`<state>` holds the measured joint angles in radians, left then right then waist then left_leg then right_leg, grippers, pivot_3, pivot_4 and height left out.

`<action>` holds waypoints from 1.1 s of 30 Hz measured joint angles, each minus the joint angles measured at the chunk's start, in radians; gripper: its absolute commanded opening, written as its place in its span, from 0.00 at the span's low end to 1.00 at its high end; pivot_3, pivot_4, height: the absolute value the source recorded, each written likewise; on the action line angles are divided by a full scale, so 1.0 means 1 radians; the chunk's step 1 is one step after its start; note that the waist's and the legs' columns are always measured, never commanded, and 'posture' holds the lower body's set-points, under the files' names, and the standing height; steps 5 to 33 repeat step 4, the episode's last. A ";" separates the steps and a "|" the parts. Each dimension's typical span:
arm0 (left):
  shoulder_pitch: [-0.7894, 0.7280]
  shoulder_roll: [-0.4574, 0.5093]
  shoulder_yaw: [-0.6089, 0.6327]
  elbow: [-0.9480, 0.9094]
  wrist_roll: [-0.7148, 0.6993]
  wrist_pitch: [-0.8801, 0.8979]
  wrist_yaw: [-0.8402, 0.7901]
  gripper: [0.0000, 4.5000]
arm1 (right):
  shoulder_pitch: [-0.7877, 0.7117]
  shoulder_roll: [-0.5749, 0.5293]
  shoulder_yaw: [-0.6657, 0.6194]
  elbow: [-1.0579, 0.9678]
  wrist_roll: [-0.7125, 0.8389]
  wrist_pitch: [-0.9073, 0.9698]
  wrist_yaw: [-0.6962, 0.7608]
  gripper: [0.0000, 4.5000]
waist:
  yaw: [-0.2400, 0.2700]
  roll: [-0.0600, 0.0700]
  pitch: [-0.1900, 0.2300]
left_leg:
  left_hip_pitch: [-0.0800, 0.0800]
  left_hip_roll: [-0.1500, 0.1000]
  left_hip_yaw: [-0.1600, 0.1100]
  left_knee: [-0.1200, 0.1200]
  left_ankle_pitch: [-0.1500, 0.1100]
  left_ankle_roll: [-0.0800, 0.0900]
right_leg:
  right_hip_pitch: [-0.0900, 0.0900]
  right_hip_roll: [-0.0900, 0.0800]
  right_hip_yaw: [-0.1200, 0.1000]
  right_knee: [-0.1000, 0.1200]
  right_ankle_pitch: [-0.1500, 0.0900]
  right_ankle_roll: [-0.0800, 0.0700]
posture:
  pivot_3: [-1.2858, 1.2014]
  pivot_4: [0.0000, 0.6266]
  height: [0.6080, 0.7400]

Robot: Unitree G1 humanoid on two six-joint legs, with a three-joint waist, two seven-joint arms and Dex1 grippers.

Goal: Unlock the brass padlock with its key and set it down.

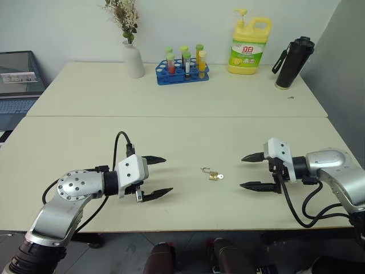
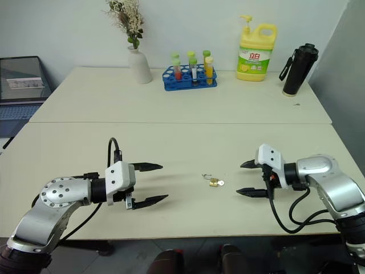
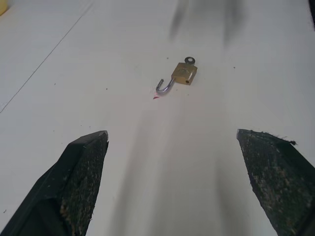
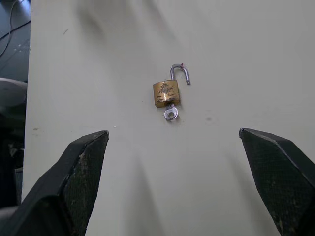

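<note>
Two released hands, left hand (image 1: 159, 177), right hand (image 1: 251, 171), flanking brass padlock (image 1: 213, 175), key (image 1: 220, 176) inserted.

A brushed, golden brass padlock (image 4: 166, 93) with a shiny silver metal shackle and key (image 4: 170, 113) is seen on a smooth matt table (image 4: 123, 44); rough black pads (image 4: 91, 172) are shown on the right gripper.

Two cream tabletop (image 1: 171, 103) sections butt along a seam. Plain white wall (image 1: 68, 28) behind; grey partition (image 1: 342, 57) at one end. Laptop (image 1: 17, 85) on a side surface. Lighting even, shadows soft.
</note>
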<state>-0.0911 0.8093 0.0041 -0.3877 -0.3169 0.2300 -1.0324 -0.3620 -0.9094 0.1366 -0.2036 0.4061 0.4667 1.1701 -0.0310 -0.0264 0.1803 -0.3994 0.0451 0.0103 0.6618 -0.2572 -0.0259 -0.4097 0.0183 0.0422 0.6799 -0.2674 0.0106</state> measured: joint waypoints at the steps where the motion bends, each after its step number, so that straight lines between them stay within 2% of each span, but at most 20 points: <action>1: 0.000 0.001 0.000 0.000 0.000 0.002 -0.006 0.97 | 0.002 -0.001 0.000 -0.003 0.000 0.000 0.007 0.99 | 0.000 0.000 0.000 | 0.000 0.000 0.000 0.000 0.000 0.000 | 0.000 0.000 0.000 0.000 0.000 0.000 | 0.52 0.24 1.00; 33: -0.005 0.005 0.000 0.000 0.000 0.006 -0.016 0.97 | 0.003 -0.004 0.000 -0.010 -0.002 -0.008 0.010 0.99 | 0.000 0.000 0.000 | 0.000 0.000 0.000 0.000 0.000 0.000 | 0.000 0.000 0.000 0.000 0.000 0.000 | 0.52 0.24 1.00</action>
